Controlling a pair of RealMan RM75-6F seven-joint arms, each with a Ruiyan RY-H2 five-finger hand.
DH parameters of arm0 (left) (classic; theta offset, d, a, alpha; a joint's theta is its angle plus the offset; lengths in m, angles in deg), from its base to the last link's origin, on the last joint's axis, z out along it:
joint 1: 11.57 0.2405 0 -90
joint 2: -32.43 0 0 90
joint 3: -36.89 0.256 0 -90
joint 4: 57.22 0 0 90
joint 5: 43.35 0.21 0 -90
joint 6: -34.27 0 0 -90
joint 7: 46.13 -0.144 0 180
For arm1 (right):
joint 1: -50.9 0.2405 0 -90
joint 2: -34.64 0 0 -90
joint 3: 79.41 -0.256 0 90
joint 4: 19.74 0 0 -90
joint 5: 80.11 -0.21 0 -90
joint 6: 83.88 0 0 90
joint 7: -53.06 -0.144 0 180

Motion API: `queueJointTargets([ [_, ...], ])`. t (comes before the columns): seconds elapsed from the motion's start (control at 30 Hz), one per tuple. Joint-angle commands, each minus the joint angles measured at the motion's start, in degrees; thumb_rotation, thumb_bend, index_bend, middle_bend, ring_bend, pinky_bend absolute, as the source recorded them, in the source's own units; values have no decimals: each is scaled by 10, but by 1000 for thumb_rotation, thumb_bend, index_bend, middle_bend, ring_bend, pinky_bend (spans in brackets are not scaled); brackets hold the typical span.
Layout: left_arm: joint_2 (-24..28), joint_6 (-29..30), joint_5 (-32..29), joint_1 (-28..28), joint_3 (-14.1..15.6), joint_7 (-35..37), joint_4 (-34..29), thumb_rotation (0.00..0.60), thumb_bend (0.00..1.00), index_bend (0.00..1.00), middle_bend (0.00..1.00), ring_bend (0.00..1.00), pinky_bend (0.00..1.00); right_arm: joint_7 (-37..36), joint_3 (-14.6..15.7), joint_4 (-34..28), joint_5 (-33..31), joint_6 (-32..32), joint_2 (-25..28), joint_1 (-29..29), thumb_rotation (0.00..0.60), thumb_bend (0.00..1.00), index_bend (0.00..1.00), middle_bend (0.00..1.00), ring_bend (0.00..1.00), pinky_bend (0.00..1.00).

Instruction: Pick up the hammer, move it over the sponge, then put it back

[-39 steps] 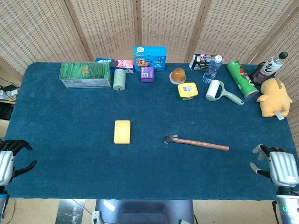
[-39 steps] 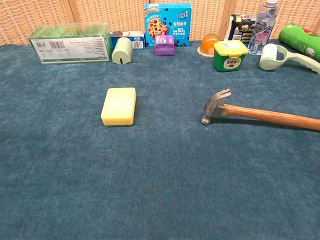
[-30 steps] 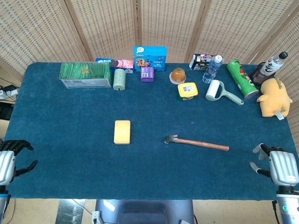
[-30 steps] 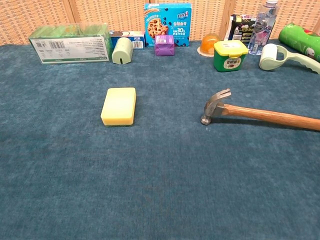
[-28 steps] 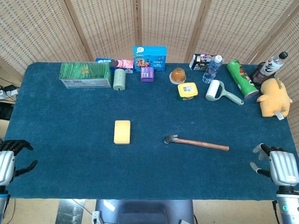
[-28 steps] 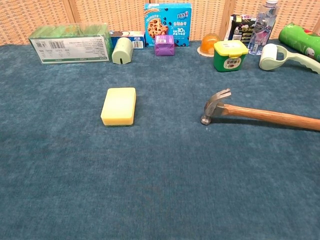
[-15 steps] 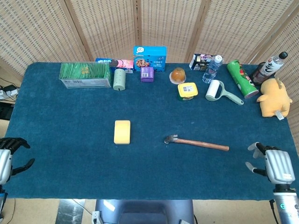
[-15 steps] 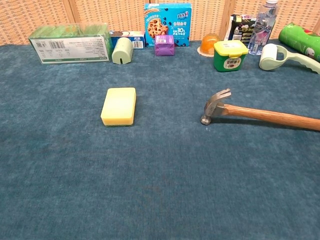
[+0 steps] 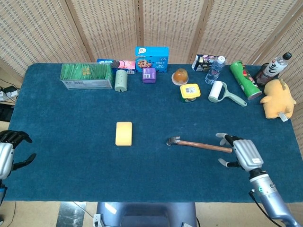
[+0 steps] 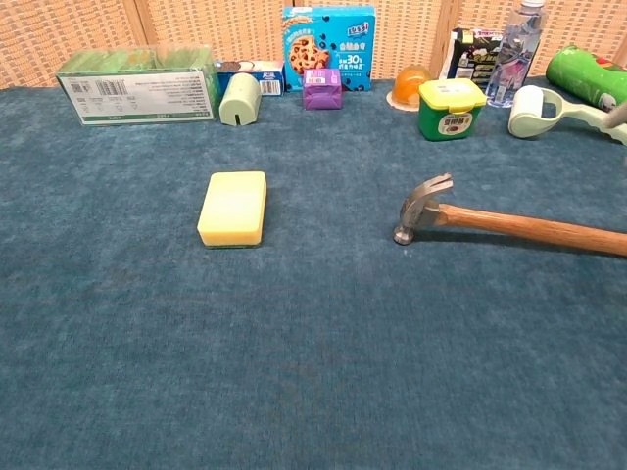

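Hammer: wooden-handled claw hammer (image 9: 199, 144) with a steel head is lying flat on the blue cloth-covered table (image 9: 71, 142), head pointing left toward the sponge, handle running right; not yet lifted.
Right hand: right hand (image 9: 240, 152) is hovering at the right end of the handle with its fingers spread apart and nothing in them; whether a fingertip is touching the wood cannot be told. Being placed at the handle's free end, it seems to be lining up for a grasp there, which would leave the heavy head hanging out to the left.
Left hand: left hand (image 9: 8, 150) is waiting off the near-left edge of the table, fingers loosely apart and empty, well apart from everything; it looks parked so as to keep out of the way.
Sponge: yellow rectangular sponge (image 9: 124, 133) is sitting left of the hammer head, well apart from it, with bare cloth between them, giving a clear leftward path for the carry.
Far row: green box (image 9: 86, 76), blue cookie box (image 9: 152, 58), small yellow-lidded green tub (image 9: 190, 92) and pale green lint roller (image 9: 222, 93) are standing along the far side, away from the working area.
Far right: yellow plush toy (image 9: 277, 99) is sitting by the right edge.
Step in hand: reaching for the handle, by my reading; the task is only beginning.
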Motion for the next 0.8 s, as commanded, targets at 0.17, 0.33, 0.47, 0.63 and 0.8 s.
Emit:
queueJointTargets([
  [0.17,7,-8,-4,-9,-4,-8,-9,600,225,451,366,264,186,52,-20,11,-68,67,-49,62,600,282,196,359,345,401],
  [0.33,6,-11,-5,-13,-4,-6,-6,600,225,451,366,264,186,89,-27,32,-104,81,-82,87,600,285,196,358,341,388],
  [0.47,6,-10,-6,-13,-4,-2,-3,600,225,450,366,264,186,108,-28,40,-126,89,-98,101,600,283,196,358,340,385],
  [0.63,7,-8,-7,-12,-3,6,3,600,225,451,366,264,186,126,-28,58,-150,101,-117,116,600,285,196,358,341,382],
  [0.8,9,-5,-11,-8,0,18,13,600,225,450,366,264,186,151,-28,88,-185,115,-142,135,600,285,210,367,343,382],
])
